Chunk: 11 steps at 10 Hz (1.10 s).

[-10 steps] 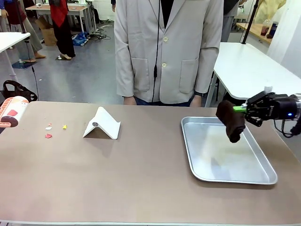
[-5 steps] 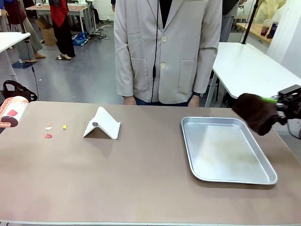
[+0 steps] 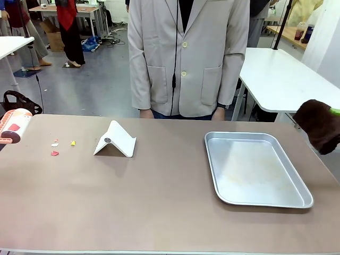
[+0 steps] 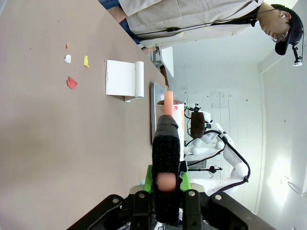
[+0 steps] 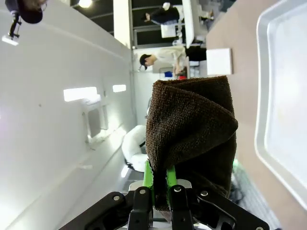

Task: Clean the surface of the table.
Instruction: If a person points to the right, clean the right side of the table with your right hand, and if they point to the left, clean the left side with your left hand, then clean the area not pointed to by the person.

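Cloth: the brown cloth [image 3: 317, 125] hung over the tray's upper right corner a second ago; it now sits at the right edge of the frame, clear of the tray [image 3: 255, 170].
Right gripper [image 5: 159, 184]: clamped on the brown cloth, which bunches above its green pads.
Left gripper [image 4: 166, 182]: clenched on a black handle [image 4: 165, 148] with a pinkish end.
Meaning: the cloth is moving away from the mess, so wiping has probably not begun.
Table [image 3: 159, 196]: taupe top fills the lower frame; paper scraps [image 3: 54, 153] lie untouched at middle left, with a white folded card [image 3: 117, 139] just to their right.
Room: a person [image 3: 186, 58] in a pale jacket stands top centre; a white-topped table [image 3: 281, 74] is at upper right.
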Available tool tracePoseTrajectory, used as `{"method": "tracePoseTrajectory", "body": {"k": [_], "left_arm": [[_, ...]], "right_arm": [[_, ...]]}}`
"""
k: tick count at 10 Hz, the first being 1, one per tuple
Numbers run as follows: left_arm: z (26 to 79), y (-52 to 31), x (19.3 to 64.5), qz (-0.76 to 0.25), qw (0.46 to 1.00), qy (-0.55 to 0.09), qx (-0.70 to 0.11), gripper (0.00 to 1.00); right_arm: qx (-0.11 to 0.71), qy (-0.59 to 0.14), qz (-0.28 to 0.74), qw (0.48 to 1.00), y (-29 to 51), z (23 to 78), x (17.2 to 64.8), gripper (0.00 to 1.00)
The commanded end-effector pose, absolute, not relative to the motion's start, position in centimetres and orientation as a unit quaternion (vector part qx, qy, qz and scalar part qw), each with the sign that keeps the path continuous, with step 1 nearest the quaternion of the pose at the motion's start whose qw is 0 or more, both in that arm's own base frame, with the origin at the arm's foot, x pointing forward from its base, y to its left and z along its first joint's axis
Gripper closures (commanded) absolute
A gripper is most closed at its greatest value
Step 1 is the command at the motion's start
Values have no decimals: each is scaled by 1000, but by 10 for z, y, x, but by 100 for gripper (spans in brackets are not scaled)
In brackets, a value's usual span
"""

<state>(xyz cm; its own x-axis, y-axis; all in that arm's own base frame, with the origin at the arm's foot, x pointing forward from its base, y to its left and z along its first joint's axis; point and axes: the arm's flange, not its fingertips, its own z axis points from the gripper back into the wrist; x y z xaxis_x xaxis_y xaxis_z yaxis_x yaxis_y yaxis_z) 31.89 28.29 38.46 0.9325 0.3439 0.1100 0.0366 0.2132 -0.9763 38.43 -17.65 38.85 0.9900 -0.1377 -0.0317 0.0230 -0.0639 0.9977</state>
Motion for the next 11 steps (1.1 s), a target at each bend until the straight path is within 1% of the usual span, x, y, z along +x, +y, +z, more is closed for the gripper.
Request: {"method": "tracePoseTrajectory", "body": {"k": [1,11], "left_arm": [[388,282,317,95,765,-154,-618,77],[388,282,317,95,765,-154,-618,77]], "right_arm": [[736,-17,-75,673,-177,393,383,88],[736,-17,-75,673,-177,393,383,88]]}}
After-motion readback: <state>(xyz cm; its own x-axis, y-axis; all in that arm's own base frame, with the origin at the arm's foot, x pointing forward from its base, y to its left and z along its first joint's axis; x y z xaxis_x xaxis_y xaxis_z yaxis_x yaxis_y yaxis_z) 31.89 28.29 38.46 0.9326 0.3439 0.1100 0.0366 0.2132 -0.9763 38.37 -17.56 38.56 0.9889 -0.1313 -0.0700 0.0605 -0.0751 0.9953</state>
